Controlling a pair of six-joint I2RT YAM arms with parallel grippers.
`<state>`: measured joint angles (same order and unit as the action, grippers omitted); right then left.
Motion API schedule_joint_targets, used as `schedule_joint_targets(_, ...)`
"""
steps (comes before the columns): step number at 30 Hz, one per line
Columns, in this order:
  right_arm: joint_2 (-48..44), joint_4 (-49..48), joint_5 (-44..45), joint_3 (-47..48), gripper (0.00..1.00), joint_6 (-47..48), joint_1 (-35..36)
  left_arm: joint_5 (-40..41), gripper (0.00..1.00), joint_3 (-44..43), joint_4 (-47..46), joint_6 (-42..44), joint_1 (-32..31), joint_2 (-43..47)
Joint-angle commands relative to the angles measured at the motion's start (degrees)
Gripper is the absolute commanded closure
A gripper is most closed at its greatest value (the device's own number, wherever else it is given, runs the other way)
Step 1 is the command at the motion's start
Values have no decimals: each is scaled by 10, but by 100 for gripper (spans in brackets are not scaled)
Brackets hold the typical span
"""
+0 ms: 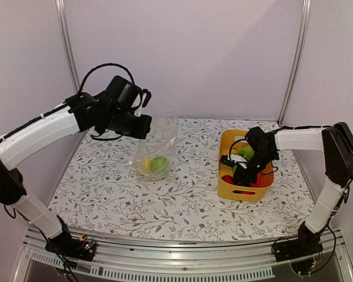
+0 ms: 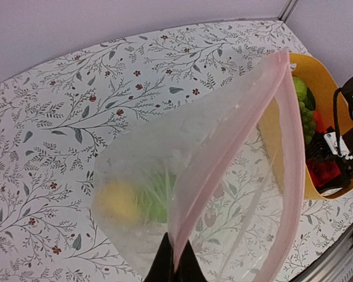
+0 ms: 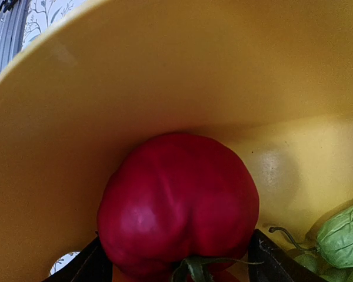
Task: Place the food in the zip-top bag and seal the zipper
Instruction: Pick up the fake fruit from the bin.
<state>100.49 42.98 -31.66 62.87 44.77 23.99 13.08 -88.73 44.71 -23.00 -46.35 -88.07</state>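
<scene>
Presently, your left gripper [image 1: 142, 124] is pinched shut on the mouth edge of the zip-top bag [image 1: 159, 138]. The film is thin, limp and slippery, so grip only that stiffer strip. In the yellow basket [image 1: 247, 194], your right gripper [image 1: 238, 167] stands wide astride the red round piece [image 3: 176, 205], which looks smooth and light. Take it across its widest part.

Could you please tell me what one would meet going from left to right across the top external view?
The left arm's white forearm → clear zip-top bag, with a yellow piece then a green piece inside → yellow basket → right arm's dark elbow.
</scene>
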Motion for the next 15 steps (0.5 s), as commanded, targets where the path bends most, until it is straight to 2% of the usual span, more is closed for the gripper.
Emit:
schedule_joint_targets(1, 18, -8, -10, 3, 29, -2, 4, -5, 100, 12, -5, -6, 6, 13)
schedule_joint_targets(4, 11, -1, -13, 12, 43, -8, 4, -6, 100, 11, -5, -6, 5, 13)
schedule_joint_targets(6, -3, -1, -5, 13, 47, -11, 4, -8, 100, 12, -7, -7, 6, 13)
schedule_joint_targets(15, -86, 23, -13, 19, 53, -36, -7, -14, 100, 13, -24, -7, 6, 10)
